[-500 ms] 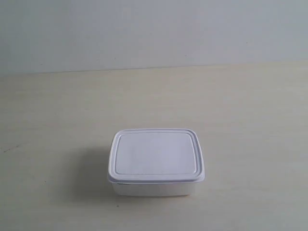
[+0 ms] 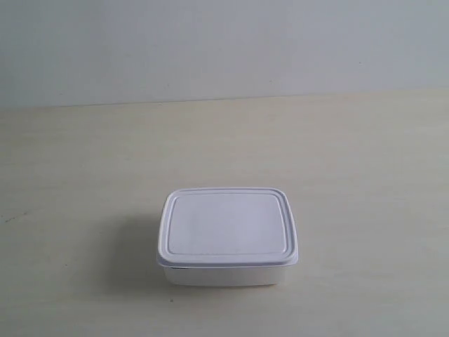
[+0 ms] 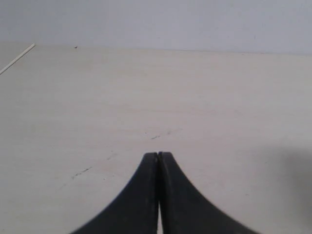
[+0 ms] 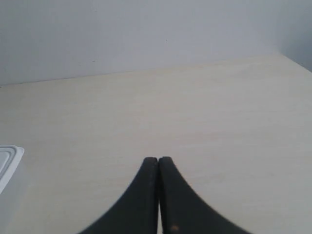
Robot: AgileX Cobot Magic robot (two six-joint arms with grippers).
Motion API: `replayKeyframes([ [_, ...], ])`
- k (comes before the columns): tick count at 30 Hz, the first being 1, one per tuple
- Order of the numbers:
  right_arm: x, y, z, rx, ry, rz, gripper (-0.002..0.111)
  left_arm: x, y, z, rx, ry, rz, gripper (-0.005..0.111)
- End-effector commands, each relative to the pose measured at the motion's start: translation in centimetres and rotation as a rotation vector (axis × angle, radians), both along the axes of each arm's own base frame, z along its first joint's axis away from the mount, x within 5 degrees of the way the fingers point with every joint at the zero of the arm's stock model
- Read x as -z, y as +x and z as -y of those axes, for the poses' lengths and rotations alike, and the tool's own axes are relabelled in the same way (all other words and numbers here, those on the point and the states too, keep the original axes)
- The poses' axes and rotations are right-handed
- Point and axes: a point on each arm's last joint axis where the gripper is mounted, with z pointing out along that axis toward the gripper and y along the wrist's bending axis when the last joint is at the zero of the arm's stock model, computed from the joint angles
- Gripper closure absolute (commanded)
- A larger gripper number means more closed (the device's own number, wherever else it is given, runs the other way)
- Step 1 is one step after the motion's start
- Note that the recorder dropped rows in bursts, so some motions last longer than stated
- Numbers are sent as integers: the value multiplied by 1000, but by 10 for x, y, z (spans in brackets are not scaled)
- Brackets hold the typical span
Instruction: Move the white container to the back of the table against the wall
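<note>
The white container (image 2: pixel 228 235), lid on, rests on the cream table (image 2: pixel 84 168) toward the front in the exterior view, well short of the pale wall (image 2: pixel 224 42). No arm shows in that view. My left gripper (image 3: pixel 158 155) is shut with nothing between its black fingers, over bare table, and the container is out of its view. My right gripper (image 4: pixel 158 159) is also shut and empty. A corner of the white container (image 4: pixel 9 163) shows at the edge of the right wrist view, apart from the fingers.
A thin pale line (image 3: pixel 17 59) marks a table edge or seam in the left wrist view. Faint dark scuffs (image 3: pixel 161 135) lie on the surface ahead of the left fingers. The table's corner edge (image 4: pixel 295 62) shows in the right wrist view.
</note>
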Motion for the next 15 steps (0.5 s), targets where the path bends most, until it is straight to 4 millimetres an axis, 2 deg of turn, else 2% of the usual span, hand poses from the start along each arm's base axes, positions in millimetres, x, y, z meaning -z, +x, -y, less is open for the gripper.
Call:
replayKeyframes([
  [1,1,0,1,5,-17,8,108,-1,0,-1,1,31,12,107],
  [9,-6,1,1,14,-19,78,108,-2,0,-1,-1,55,9,107],
  [11,-16,2,3,30,-15,196,108,-5,0,-3,-1,118,37,107],
  [12,-24,2,4,43,-6,283,108,-10,2,-2,3,125,90,107],
  [15,-35,1,6,66,36,404,108,-23,3,0,18,150,227,107],
])
